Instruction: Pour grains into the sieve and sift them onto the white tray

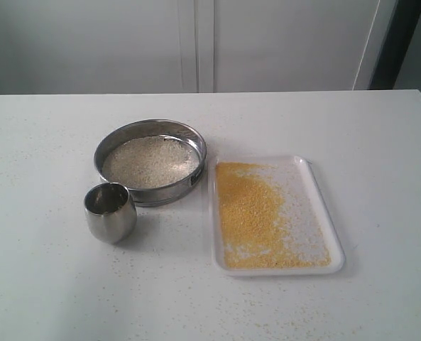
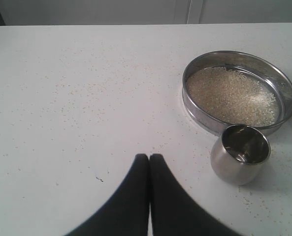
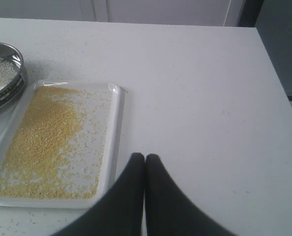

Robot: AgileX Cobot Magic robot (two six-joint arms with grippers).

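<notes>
The round steel sieve [image 1: 150,162] stands on the table and holds pale whitish grains [image 1: 150,160]. To its right lies the white tray [image 1: 324,213], covered with fine golden-yellow grains [image 1: 249,213]. The left wrist view shows the sieve [image 2: 239,91] and its pale grains [image 2: 232,96]. The right wrist view shows the tray [image 3: 117,123], its yellow grains [image 3: 42,142] and the sieve's edge [image 3: 5,81]. My left gripper [image 2: 149,156] is shut and holds nothing, off to the side of the sieve. My right gripper [image 3: 145,156] is shut and empty, beside the tray's rim. Neither gripper shows in the exterior view.
A small rounded steel cup [image 1: 110,212] stands upright in front of the sieve, seemingly empty [image 2: 240,153]. Stray grains speckle the white table [image 1: 54,284]. The table's far edge meets a white wall; its right edge [image 3: 278,73] drops off.
</notes>
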